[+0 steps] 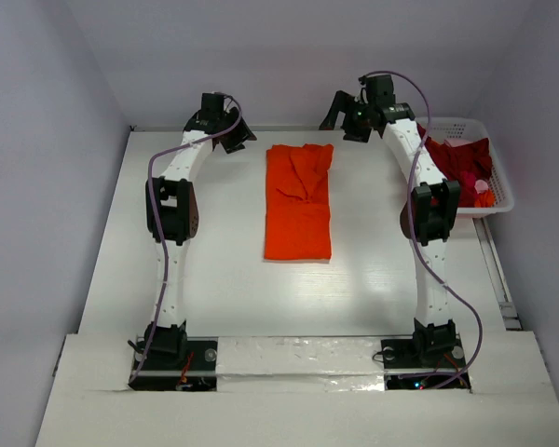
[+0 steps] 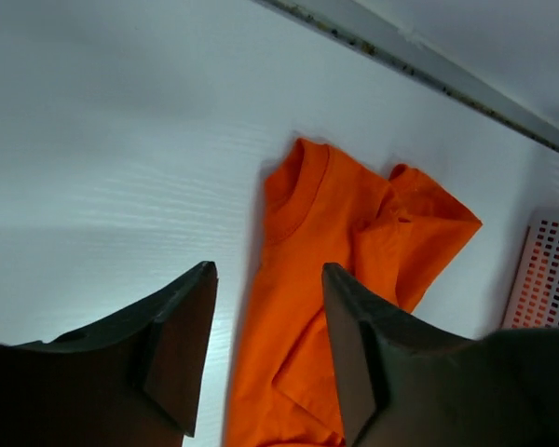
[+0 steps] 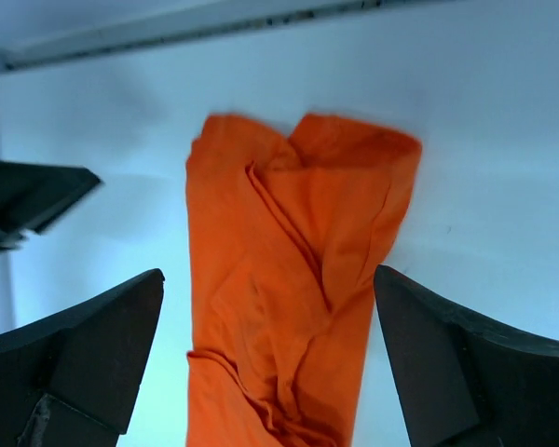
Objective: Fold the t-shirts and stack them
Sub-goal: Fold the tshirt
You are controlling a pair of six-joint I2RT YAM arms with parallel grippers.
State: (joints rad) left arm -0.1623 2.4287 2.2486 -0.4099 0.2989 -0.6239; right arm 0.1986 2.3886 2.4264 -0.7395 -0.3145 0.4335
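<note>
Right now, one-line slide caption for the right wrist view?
Right gripper, jaws wide open, framing the orange t-shirt lying folded lengthwise on the white table.

Both arms rise from their bases at the near edge of the counter (image 1: 214,289) and reach toward its far edge. The left arm (image 1: 174,223) bows outward toward the left edge, its wrist turned inward. The left gripper (image 1: 235,137) hangs above the surface, its fingers (image 2: 182,345) parted partway with nothing between them. The right arm (image 1: 430,219) mirrors this pose. The right gripper (image 1: 345,123) hangs with its fingers (image 3: 93,354) spread wide and empty.
</note>
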